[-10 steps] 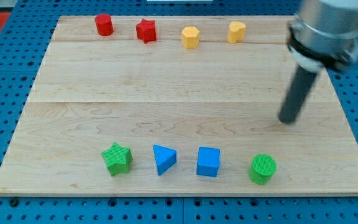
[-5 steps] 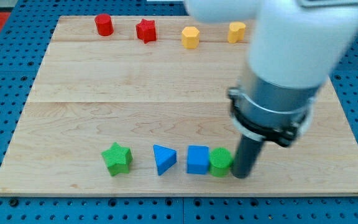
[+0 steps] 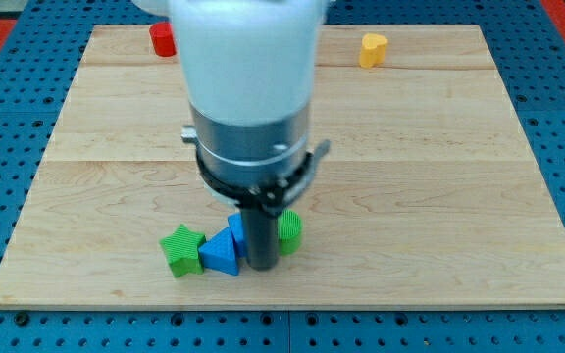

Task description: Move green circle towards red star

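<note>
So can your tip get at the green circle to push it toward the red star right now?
Probably yes. My tip sits right against the green circle on its left. But the blue blocks crowd my tip's other side, and the arm hides the red star.

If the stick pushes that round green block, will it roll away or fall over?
Probably neither. The green circle looks squat and stands on its flat end, so it should slide. Being round, it may slip sideways off my tip, which is just to its left beside the blue blocks.

Two green blocks [image 3: 183,249], two blue blocks [image 3: 220,254], one red block [image 3: 160,39], one yellow block [image 3: 372,49]
</note>
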Robot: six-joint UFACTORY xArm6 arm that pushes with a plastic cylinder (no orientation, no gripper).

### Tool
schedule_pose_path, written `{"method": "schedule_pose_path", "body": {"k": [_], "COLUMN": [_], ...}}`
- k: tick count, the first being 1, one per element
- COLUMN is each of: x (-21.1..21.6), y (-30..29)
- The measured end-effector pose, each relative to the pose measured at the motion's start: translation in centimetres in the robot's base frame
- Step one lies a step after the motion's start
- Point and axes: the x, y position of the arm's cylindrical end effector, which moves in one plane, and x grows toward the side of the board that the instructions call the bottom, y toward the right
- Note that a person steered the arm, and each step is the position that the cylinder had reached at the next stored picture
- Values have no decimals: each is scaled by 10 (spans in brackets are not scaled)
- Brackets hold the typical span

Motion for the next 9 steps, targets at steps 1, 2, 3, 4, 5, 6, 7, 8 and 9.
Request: {"method": "schedule_pose_path", "body": {"k": [1, 2, 3, 4, 5, 6, 7, 8, 9], "x": [-40, -70, -41, 14, -3, -30, -78, -126, -159], "y": [22, 21, 17, 55, 85, 66, 62, 57, 35]}}
